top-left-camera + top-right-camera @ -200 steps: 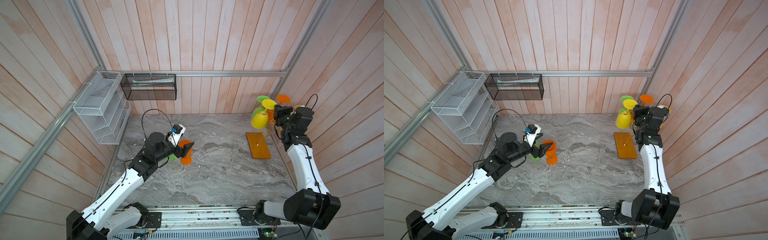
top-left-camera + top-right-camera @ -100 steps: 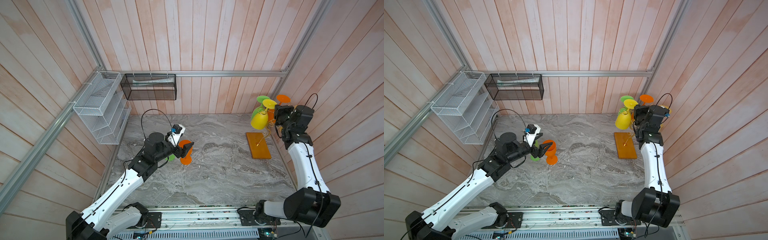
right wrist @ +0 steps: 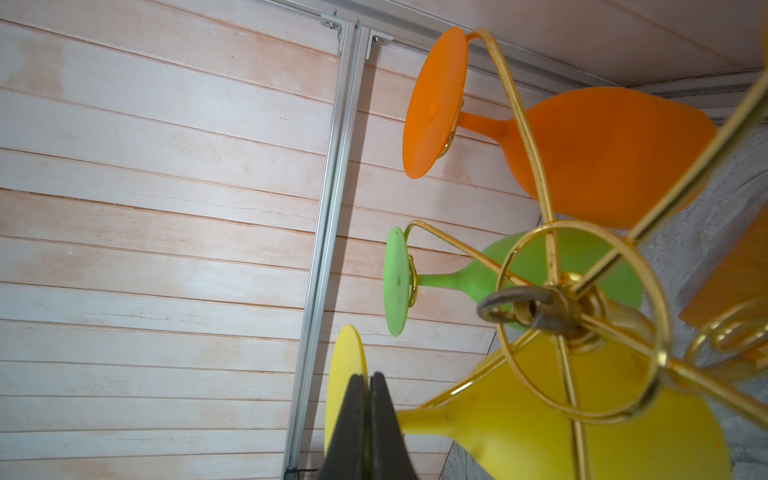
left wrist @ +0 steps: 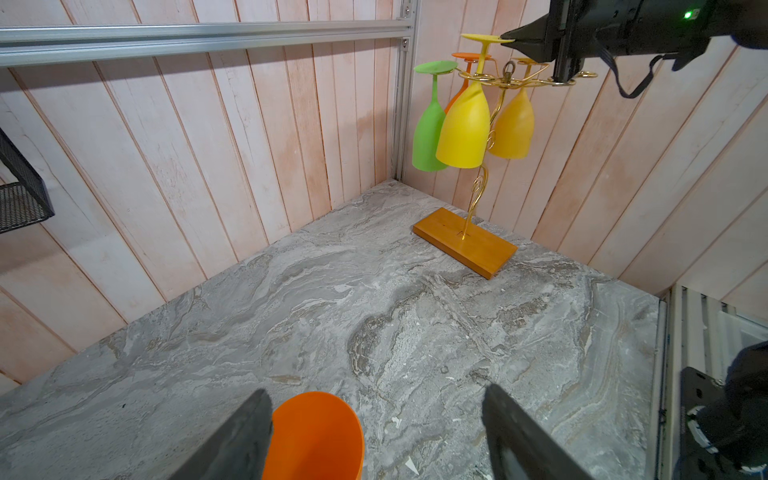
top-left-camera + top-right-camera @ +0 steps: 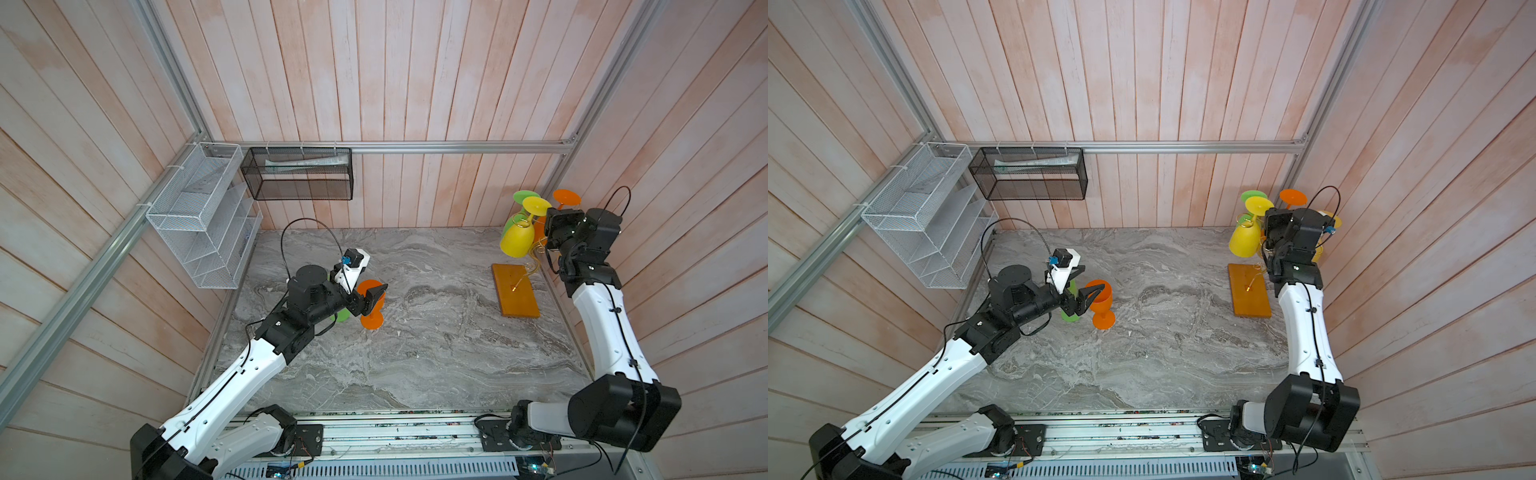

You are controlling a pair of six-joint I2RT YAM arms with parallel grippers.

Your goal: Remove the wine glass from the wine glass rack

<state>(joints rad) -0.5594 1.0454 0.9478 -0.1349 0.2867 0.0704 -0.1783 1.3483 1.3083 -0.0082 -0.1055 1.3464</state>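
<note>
The wine glass rack [image 5: 515,291] [image 5: 1250,291] [image 4: 465,245] stands at the right wall, a gold wire stand on a wooden base. Several coloured glasses hang upside down from its arms [image 3: 582,291]. My right gripper [image 5: 546,212] [image 5: 1268,214] [image 4: 505,40] [image 3: 369,376] is up at the rack's top. It is shut on the foot disc of the front yellow wine glass [image 5: 516,241] [image 5: 1246,241] [image 4: 463,129] [image 3: 540,424]. My left gripper [image 5: 370,278] [image 5: 1088,282] [image 4: 376,392] is open at the left. An upright orange glass [image 5: 371,320] [image 5: 1102,297] [image 4: 316,436] stands on the table below it.
A green glass [image 5: 343,313] [image 5: 1069,313] stands on the marble table just left of the orange one. A white mesh shelf [image 5: 199,216] and a black mesh basket [image 5: 299,174] hang on the back left walls. Green [image 3: 561,266], orange [image 3: 602,153] and a second yellow glass [image 4: 513,124] also hang on the rack.
</note>
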